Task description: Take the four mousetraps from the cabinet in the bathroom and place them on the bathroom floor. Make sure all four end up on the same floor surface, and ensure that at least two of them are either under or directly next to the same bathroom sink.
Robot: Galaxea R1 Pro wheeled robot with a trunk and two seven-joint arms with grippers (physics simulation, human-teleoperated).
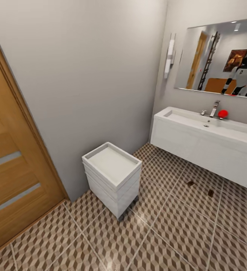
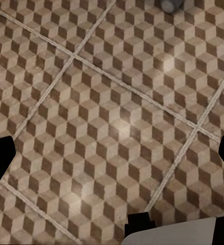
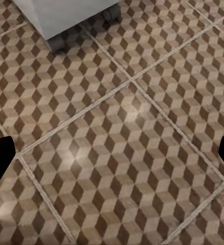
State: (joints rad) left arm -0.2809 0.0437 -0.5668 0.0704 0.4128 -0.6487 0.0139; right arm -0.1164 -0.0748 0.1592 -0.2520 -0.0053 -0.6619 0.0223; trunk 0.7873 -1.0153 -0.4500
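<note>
Mousetraps (image 1: 191, 183) are lying flat on cube-patterned bathroom floor (image 1: 168, 233) tiles under the glossy white sink (image 1: 206, 124); both grippers' fingertips are showing spread wide.

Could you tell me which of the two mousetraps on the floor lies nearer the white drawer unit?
The mousetrap lying closer to the drawer unit, under the sink; the other mousetrap sits further along the floor, away from the unit.

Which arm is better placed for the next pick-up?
Right, marginally: the sink lies on that side. Otherwise even: the left hand and right hand both hang open and empty over the bathroom floor.
</note>
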